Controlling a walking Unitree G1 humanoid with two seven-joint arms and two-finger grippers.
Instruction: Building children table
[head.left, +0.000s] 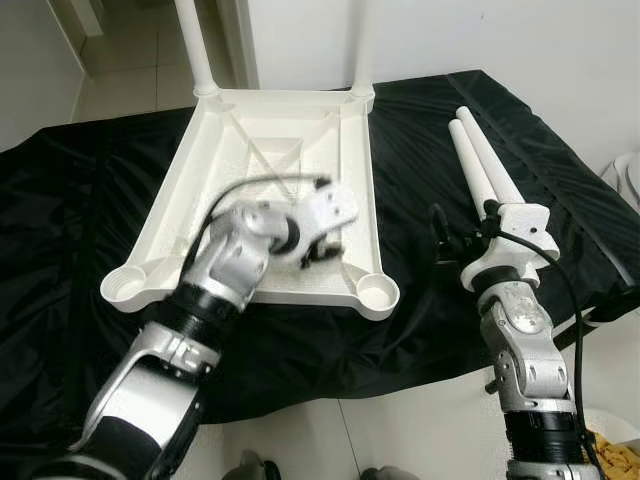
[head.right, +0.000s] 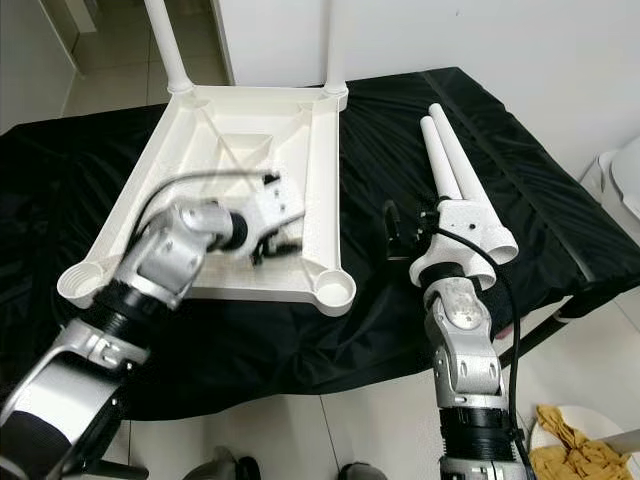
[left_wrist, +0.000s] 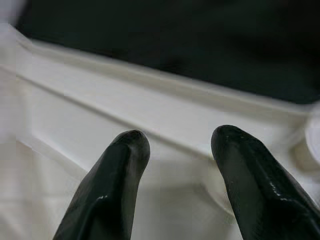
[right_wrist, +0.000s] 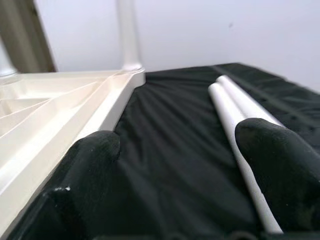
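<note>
From my left eye, the white plastic tabletop (head.left: 270, 190) lies upside down on the black cloth (head.left: 90, 210) that covers the worktop, with two legs (head.left: 195, 45) already standing in its far corner sockets and the two near sockets (head.left: 378, 291) bare. My left pincer (head.left: 318, 250) hangs blurred over the ribbed underside near the front right corner. Two loose legs (head.left: 480, 165) lie side by side on the cloth to the right, well apart from the tabletop, and my right pincer (head.left: 455, 240) sits over their near ends.

My right eye shows the same layout; the loose legs taper toward the far end (the thick ends point at me).

Along my left wrist, my two black fingers (left_wrist: 117, 175) stand apart with nothing between them, above a raised white rib and the rim of the tabletop.

Along my right wrist, my fingers (right_wrist: 280, 155) are spread wide and empty, the cloth between them, the loose legs running away beside one finger and the tabletop edge beside the other.

I judge these legs to be light, hollow, stiff and smooth, so likely slippery. I would grip one across its thicker near part, squarely, since a round tube may roll or twist. The tabletop looks rigid yet light enough to slide on the cloth when a leg is pushed into a socket.
</note>
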